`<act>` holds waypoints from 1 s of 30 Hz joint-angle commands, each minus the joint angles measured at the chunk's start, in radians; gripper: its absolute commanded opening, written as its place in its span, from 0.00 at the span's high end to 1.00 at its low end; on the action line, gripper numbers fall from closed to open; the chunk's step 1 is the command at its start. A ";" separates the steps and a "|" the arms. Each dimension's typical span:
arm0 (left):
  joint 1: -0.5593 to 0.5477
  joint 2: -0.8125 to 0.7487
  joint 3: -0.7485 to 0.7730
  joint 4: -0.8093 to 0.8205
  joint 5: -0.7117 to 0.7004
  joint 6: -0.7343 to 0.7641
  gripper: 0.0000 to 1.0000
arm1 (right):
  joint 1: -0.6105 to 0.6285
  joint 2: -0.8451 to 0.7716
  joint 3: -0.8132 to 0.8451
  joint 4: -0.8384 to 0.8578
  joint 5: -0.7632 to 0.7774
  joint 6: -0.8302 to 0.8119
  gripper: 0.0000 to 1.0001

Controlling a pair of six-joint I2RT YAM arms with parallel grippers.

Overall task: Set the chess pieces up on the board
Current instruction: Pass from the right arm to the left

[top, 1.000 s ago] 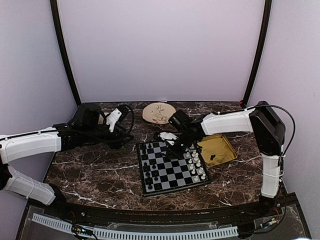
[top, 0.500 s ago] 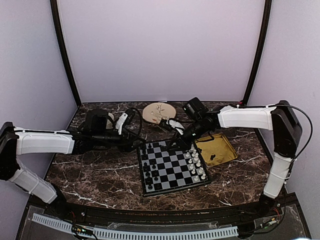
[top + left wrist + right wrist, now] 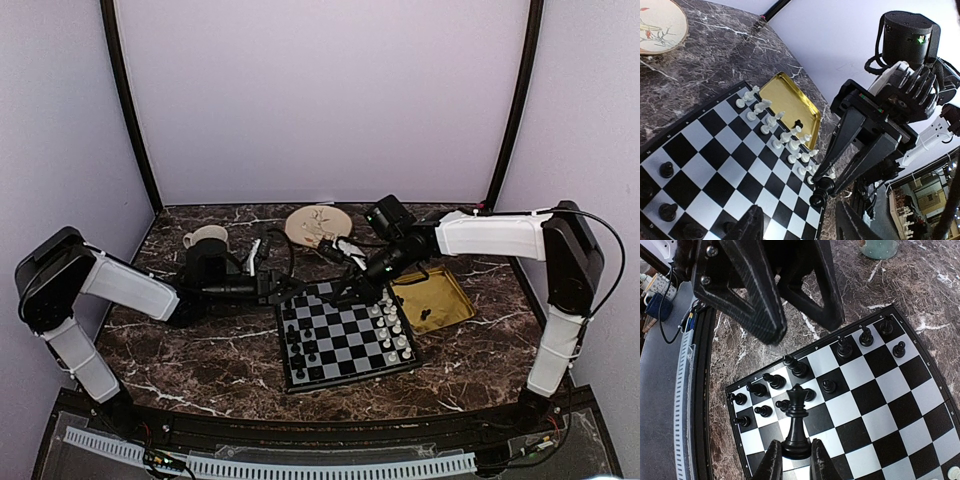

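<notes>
The black chess pieces (image 3: pixel 296 338) stand in a loose double file along the left side of the board (image 3: pixel 352 348), which lies slightly skewed in the middle of the dark marble worktop (image 3: pixel 200 350). In front of the board and to its left the marble shows bare as far as the near edge. The board's middle squares are open. The white pieces (image 3: pixel 392 325) crowd its right side, just beside a square yellow tray (image 3: pixel 458 292) in which one small black piece (image 3: pixel 425 316) lies.

Over the board's far left part the right tool (image 3: pixel 796 451) is clenched on a tall black piece (image 3: pixel 797 412), pinching its base. That piece is held clear of the board. The standing black pieces are to its left. Just beside the board's far left corner the left tool (image 3: pixel 800 227) is released, its fingers apart with nothing between them. It points across at the right tool, and the two are near each other there.

Farther back, a pale mug (image 3: pixel 205 237) sits behind the left arm (image 3: pixel 130 290) and a round cream plaque (image 3: pixel 318 226) lies behind the board, both apart from it. Lilac walls (image 3: pixel 320 100) close the worktop at the back and sides.
</notes>
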 commanded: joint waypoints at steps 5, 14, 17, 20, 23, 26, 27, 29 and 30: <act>-0.058 0.101 0.044 0.155 0.076 -0.120 0.53 | 0.003 0.013 0.032 -0.004 -0.022 -0.010 0.84; -0.072 0.141 0.072 0.186 0.096 -0.140 0.59 | 0.003 0.016 0.028 -0.005 -0.021 -0.011 0.83; -0.072 0.148 0.079 0.195 0.101 -0.144 0.63 | 0.003 0.021 0.033 -0.011 -0.022 -0.014 0.83; -0.072 0.157 0.086 0.205 0.110 -0.150 0.68 | 0.003 0.019 0.031 -0.011 -0.021 -0.016 0.83; -0.072 0.164 0.089 0.219 0.119 -0.155 0.73 | 0.003 0.018 0.029 -0.012 -0.019 -0.016 0.83; -0.072 0.171 0.092 0.222 0.128 -0.159 0.80 | 0.003 0.015 0.028 -0.011 -0.015 -0.018 0.83; -0.073 0.173 0.094 0.223 0.131 -0.160 0.82 | 0.003 0.014 0.027 -0.011 -0.015 -0.018 0.83; -0.072 0.173 0.095 0.224 0.134 -0.158 0.86 | 0.002 0.015 0.027 -0.011 -0.014 -0.018 0.83; -0.072 0.172 0.096 0.223 0.134 -0.157 0.88 | 0.002 0.015 0.027 -0.012 -0.012 -0.019 0.82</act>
